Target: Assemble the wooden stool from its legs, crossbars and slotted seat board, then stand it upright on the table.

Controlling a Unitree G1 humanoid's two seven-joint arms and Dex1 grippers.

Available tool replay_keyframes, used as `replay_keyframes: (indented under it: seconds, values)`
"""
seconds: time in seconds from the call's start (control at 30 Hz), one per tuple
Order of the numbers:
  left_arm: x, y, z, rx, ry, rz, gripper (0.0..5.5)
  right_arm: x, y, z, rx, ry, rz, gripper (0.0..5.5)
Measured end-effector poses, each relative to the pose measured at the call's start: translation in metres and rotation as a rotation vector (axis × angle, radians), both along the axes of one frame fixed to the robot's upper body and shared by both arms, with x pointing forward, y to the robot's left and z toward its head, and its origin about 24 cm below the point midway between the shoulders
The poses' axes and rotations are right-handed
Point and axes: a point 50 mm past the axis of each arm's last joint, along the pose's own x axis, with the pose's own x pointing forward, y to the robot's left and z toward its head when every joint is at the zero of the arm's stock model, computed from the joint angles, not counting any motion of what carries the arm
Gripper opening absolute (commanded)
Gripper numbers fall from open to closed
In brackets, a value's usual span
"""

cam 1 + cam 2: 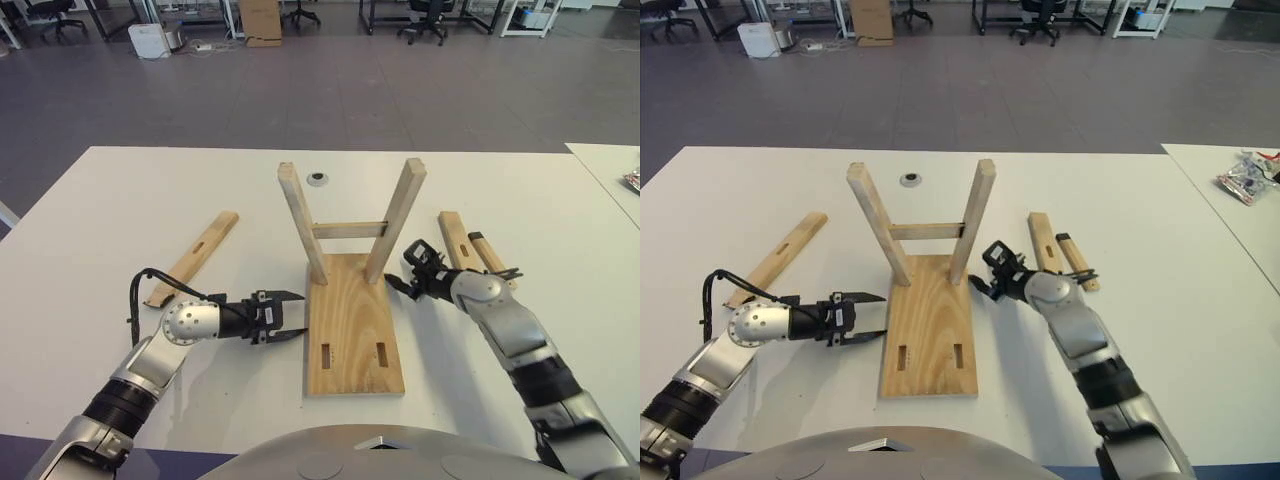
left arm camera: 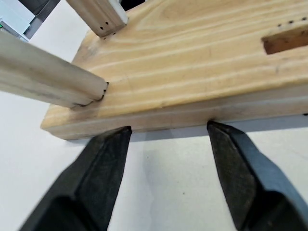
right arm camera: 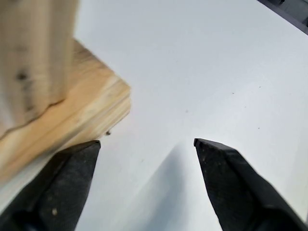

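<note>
Silver arms with black bands, a looped black cable, tapered black fingers.

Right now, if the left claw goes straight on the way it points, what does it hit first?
The seat board, on its long side edge. The left claw is open and faces that edge squarely, with only bare tabletop between them in the wrist view. The gap looks short, but exact depth is unclear.

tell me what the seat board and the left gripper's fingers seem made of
Seat board: pale solid wood, apparently bare or lightly sealed; long grain lines run across its matte face. Fingers of the left gripper: matte black, likely plastic or rubber; the look leaves that open.
</note>
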Motion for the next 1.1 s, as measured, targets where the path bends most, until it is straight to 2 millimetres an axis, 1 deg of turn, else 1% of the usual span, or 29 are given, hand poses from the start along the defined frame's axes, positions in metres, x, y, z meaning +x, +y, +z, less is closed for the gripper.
replay_keyframes:
  seconds: [0.07,0.13,0.2,0.27,0.33,0.37,0.4,0.43,0.47,0.5,0.53,0.6,0.67,0.73,0.8,0.87,0.9,1.03,1.07,1.1]
  values:
    - [0.001,0.001,-0.001,0.004,-0.003,0.012,2.93,0.003,0.001,0.0,-0.003,-0.014,-0.012,3.66]
    - [0.006,0.005,-0.001,0.007,-0.019,0.051,2.93,0.001,0.0,-0.001,-0.004,-0.02,-0.02,3.66]
    - [0.011,0.011,-0.002,0.01,-0.04,0.103,2.93,-0.002,-0.002,-0.002,-0.007,-0.031,-0.032,3.66]
    - [0.015,0.02,0.0,0.008,-0.067,0.174,2.93,0.0,-0.01,0.001,-0.022,-0.053,-0.076,3.66]
    - [0.024,0.036,0.002,0.004,-0.103,0.33,2.93,0.007,-0.028,0.011,-0.018,-0.111,-0.191,3.66]
    - [0.027,0.042,0.004,-0.024,-0.112,0.414,2.93,0.011,-0.036,0.017,0.005,-0.144,-0.246,3.66]
    - [0.031,0.045,0.009,-0.091,-0.125,0.514,2.93,0.017,-0.046,0.029,0.028,-0.208,-0.318,3.66]
    - [0.033,0.044,0.015,-0.155,-0.14,0.568,2.93,0.022,-0.055,0.041,0.042,-0.269,-0.375,3.66]
    - [0.034,0.044,0.021,-0.211,-0.163,0.629,2.93,0.026,-0.07,0.05,0.047,-0.319,-0.456,3.66]
    - [0.033,0.047,0.021,-0.222,-0.171,0.678,2.93,0.027,-0.082,0.055,0.044,-0.347,-0.504,3.66]
    - [0.03,0.049,0.019,-0.241,-0.169,0.739,2.93,0.026,-0.098,0.057,0.045,-0.352,-0.564,3.66]
    - [0.025,0.051,0.015,-0.3,-0.146,0.842,2.93,0.022,-0.126,0.056,0.055,-0.325,-0.66,3.66]
    - [0.025,0.052,0.018,-0.344,-0.159,0.906,2.93,0.015,-0.146,0.047,0.05,-0.252,-0.708,3.66]
    - [0.026,0.058,0.024,-0.365,-0.207,0.967,2.93,0.001,-0.156,0.032,0.029,-0.151,-0.683,3.66]
    - [0.027,0.064,0.031,-0.387,-0.252,1.021,2.93,-0.01,-0.155,0.021,0.045,-0.059,-0.619,3.66]
    - [0.029,0.065,0.041,-0.429,-0.306,1.059,2.93,-0.014,-0.148,0.018,0.096,0.01,-0.533,3.66]
    - [0.032,0.064,0.046,-0.459,-0.334,1.081,2.93,-0.015,-0.146,0.017,0.115,0.029,-0.522,3.66]
    - [0.038,0.07,0.061,-0.566,-0.4,1.211,2.93,-0.022,-0.149,0.006,0.145,0.127,-0.557,3.66]
    - [0.038,0.071,0.06,-0.583,-0.404,1.25,2.93,-0.02,-0.152,0.006,0.157,0.142,-0.591,3.66]
    - [0.038,0.073,0.058,-0.599,-0.391,1.294,2.93,-0.02,-0.156,0.004,0.159,0.157,-0.627,3.47]
